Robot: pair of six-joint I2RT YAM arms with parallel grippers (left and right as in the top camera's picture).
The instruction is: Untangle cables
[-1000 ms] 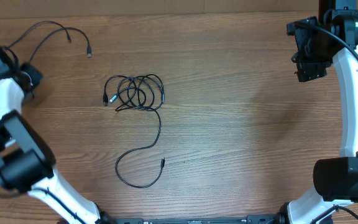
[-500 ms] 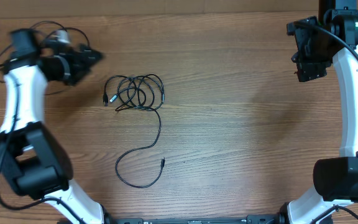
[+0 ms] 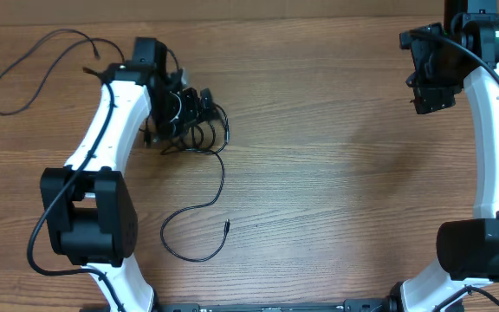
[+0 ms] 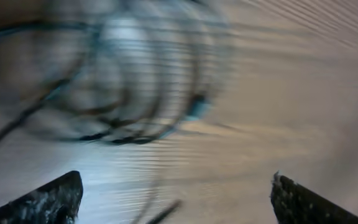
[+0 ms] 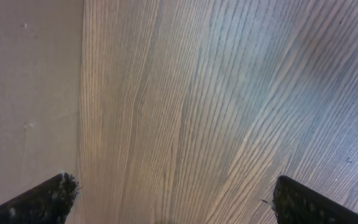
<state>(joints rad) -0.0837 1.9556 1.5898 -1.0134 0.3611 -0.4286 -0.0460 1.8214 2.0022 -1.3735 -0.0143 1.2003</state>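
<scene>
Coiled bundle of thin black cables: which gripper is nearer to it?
Left. The left gripper hangs over the top edge of the coiled bundle of thin black cables; the right gripper sits far away, at the far right of the wooden table.

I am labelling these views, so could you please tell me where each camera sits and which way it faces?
Overhead: fixed above the brown wooden table, looking straight down; both white-and-black arms and the coiled bundle of thin black cables show.
Left wrist: on the left arm, looking past the left gripper at that bundle, blurred.
Right wrist: on the right arm, looking past the right gripper at bare wood.
Shared: overhead and left wrist both show the bundle.
</scene>
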